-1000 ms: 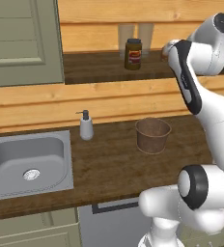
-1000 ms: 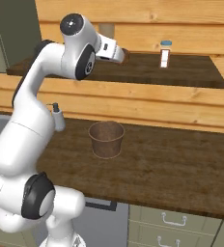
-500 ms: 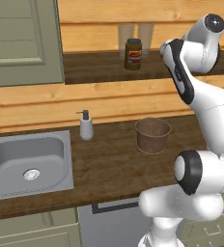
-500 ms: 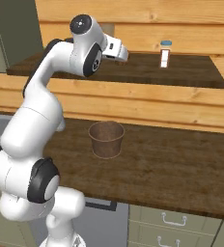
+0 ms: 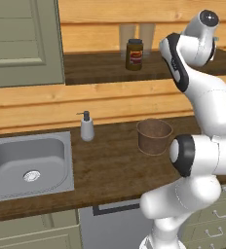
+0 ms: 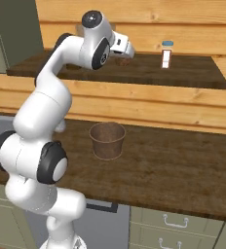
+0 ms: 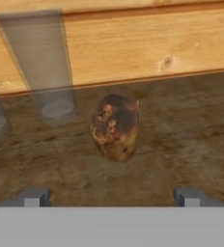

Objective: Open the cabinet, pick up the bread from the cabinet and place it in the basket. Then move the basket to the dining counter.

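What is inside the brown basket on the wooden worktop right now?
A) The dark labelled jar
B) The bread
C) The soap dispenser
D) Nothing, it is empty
D: the basket shows a bare interior in both base views, while the bread lies on the shelf ahead of the open gripper.

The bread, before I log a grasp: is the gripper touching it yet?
Apart. In the hand view the gripper is open, its fingertips low at both sides, and bare shelf shows between them and the bread.
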